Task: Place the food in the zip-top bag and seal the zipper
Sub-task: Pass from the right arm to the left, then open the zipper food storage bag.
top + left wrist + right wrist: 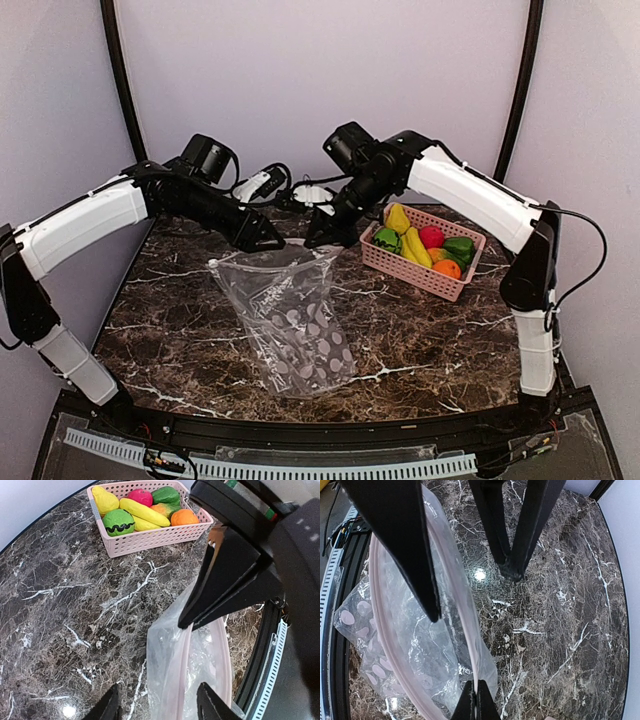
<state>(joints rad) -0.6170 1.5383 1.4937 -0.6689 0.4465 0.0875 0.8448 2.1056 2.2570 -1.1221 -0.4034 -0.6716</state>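
Observation:
The zip-top bag (pixel 297 322) lies at mid-table, its dotted lower half toward me and its mouth lifted open. My right gripper (pixel 476 701) is shut on one lip of the pinkish zipper (pixel 456 582) and holds it up. My left gripper (pixel 161 706) is open, its fingers straddling that same raised lip (pixel 183 672) without touching it; one finger (pixel 405 545) hangs over the bag's mouth. In the top view both grippers meet at the bag's far edge, left (pixel 272 242) and right (pixel 318 240). The food (pixel 413 243) sits in the pink basket: banana, pear, orange, red fruit and green pieces.
The pink slotted basket (pixel 412 277) stands at the back right, just right of my right gripper; its wall (pixel 150 537) also shows in the left wrist view. A bundle of cables (pixel 290 192) lies behind the grippers. The table's front rail (pixel 300 465) runs along the near edge.

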